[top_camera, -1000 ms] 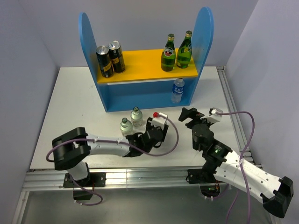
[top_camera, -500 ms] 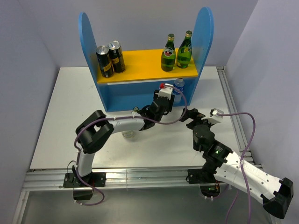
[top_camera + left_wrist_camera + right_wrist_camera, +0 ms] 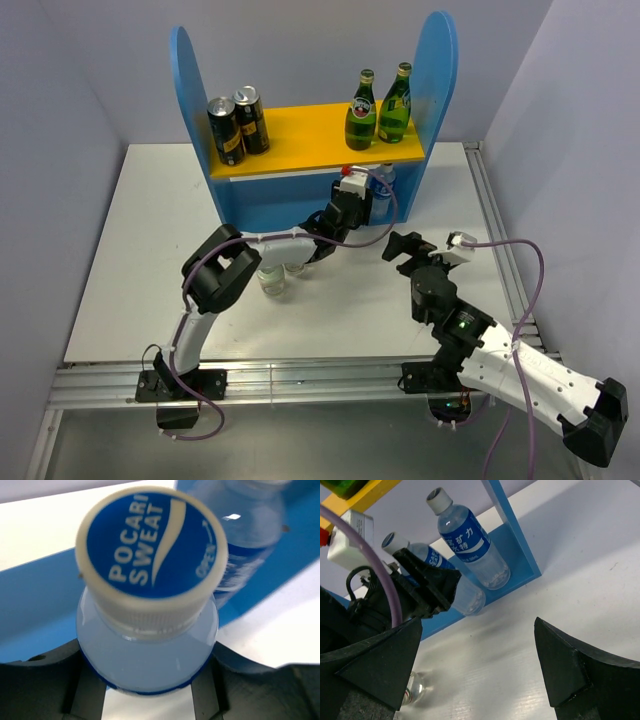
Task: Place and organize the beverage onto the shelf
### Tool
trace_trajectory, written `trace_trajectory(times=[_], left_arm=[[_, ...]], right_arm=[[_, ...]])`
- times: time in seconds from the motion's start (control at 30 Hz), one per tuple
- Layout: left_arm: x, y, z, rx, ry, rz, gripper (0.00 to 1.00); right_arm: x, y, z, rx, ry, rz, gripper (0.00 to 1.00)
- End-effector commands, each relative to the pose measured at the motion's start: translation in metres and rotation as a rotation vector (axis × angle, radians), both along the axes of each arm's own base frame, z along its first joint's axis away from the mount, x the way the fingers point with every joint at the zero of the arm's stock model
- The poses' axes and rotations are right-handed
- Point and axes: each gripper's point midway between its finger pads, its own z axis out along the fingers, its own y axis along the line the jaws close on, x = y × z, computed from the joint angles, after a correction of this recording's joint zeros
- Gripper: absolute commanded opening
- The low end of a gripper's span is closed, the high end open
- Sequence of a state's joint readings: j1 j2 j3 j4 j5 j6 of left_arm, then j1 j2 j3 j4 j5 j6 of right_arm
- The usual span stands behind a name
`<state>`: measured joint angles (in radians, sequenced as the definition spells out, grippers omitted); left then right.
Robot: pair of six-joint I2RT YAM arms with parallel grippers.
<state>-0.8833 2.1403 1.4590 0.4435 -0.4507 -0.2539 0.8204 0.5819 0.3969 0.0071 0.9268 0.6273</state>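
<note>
The shelf (image 3: 245,205) is a blue rack with an orange upper board (image 3: 300,135). Two green bottles (image 3: 378,108) stand at the board's right end. One blue-labelled water bottle (image 3: 380,187) (image 3: 470,542) stands at the right of the lower level. My left gripper (image 3: 347,212) (image 3: 150,680) is shut on a second water bottle (image 3: 150,555) (image 3: 465,595), which it holds tilted just left of the standing one, at the lower level's front edge. A squat clear bottle (image 3: 272,282) stands on the table under the left forearm. My right gripper (image 3: 425,245) (image 3: 479,630) hangs open over the table, holding nothing.
Two dark cans (image 3: 237,125) stand at the left of the upper board. The white table (image 3: 150,250) has a metal rail (image 3: 500,240) along its right edge. Purple cables loop round both arms.
My left arm has swung from the front of the table up to the shelf's lower level, carrying the water bottle. The right arm has not moved.
</note>
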Motion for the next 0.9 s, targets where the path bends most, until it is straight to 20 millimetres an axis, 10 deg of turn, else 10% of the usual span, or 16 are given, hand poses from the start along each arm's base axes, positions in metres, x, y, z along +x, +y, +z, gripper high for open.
trace_trajectory(times=[0.0,0.73,0.83,0.87], left_arm=[[0.025,-0.024,0.082,-0.227,-0.132,-0.063,0.0],[0.051,-0.001,0.075,-0.173,-0.266,0.116,0.0],[0.051,-0.007,0.071,-0.178,-0.253,0.093,0.23],[0.051,-0.008,0.07,-0.18,-0.247,0.089,0.46]], right_arm=[[0.002,0.001,-0.001,0.006,-0.01,-0.01,1.0],[0.004,0.008,-0.004,0.005,-0.005,0.013,1.0],[0.004,0.008,-0.004,0.001,-0.002,0.012,1.0],[0.005,0.008,-0.005,-0.002,0.001,0.012,1.0]])
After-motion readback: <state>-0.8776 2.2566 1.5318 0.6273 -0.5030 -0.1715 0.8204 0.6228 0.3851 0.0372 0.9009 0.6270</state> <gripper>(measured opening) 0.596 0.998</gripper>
